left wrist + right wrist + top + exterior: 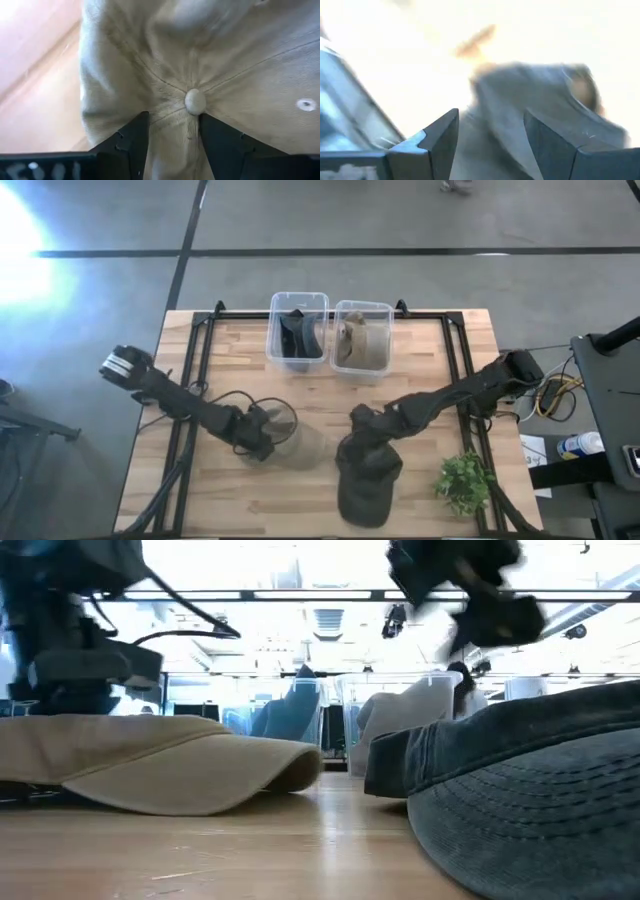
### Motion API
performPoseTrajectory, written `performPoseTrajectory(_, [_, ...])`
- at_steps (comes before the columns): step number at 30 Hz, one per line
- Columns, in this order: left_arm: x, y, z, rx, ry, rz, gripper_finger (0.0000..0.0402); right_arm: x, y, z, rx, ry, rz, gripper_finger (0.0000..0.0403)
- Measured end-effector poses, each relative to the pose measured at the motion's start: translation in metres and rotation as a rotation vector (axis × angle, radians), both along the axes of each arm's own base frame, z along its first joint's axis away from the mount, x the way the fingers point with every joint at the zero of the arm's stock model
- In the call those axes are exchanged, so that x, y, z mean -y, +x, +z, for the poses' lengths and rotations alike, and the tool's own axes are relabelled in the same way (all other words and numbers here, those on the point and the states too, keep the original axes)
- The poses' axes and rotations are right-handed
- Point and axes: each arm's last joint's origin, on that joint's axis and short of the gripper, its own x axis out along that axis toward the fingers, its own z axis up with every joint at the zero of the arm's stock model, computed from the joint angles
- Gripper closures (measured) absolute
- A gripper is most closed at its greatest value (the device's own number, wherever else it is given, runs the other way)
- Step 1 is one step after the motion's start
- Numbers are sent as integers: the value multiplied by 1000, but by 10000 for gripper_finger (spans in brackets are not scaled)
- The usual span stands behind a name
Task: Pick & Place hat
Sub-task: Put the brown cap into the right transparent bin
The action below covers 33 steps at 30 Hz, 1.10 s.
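Note:
A tan hat (298, 444) lies on the wooden table, brim toward the right; it also shows in the low view (150, 765). My left gripper (265, 430) is open over its crown (200, 60), by the top button (195, 101). A dark grey hat (368, 472) lies crown up near the table's front edge, and fills the right of the low view (530, 790). My right gripper (365, 423) is open and empty just above its far end; its wrist view shows the grey hat (530, 105) blurred beyond the fingers. My left gripper comes at the tan hat's crown from above, slanting from the table's left. Its two open fingers (131, 140) stand on either side of a ridge of crown cloth (172, 135) just beside the top button. The tips look set against the cloth. The hat lies flat on the table.
Two clear bins stand at the table's far edge: the left one (297, 330) holds a dark hat, the right one (361, 340) a tan hat. A small green plant (463, 480) stands at the front right. A black frame (455, 350) runs along the table's sides.

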Motion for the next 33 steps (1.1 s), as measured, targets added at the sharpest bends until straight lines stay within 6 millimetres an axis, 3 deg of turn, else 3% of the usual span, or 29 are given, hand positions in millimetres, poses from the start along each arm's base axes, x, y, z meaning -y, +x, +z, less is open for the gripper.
performPoseTrajectory(3, [2,-9,-4,20,-24,44,229,6,16,14,193,38,-69,184])
performPoseTrajectory(5, [5,-10,-5,62,-58,67,229,9,28,11,252,62,-82,184])
performPoseTrajectory(14, [12,-4,-8,141,-102,78,229,0,53,-56,98,143,-102,184])
performPoseTrajectory(24, [16,1,-10,206,-101,72,229,-6,83,-107,211,202,-131,184])
performPoseTrajectory(29, [21,6,-15,219,-127,39,229,-2,88,-102,271,214,-161,184])
performPoseTrajectory(33, [25,4,-21,185,-112,21,229,1,68,-85,135,117,-183,183])
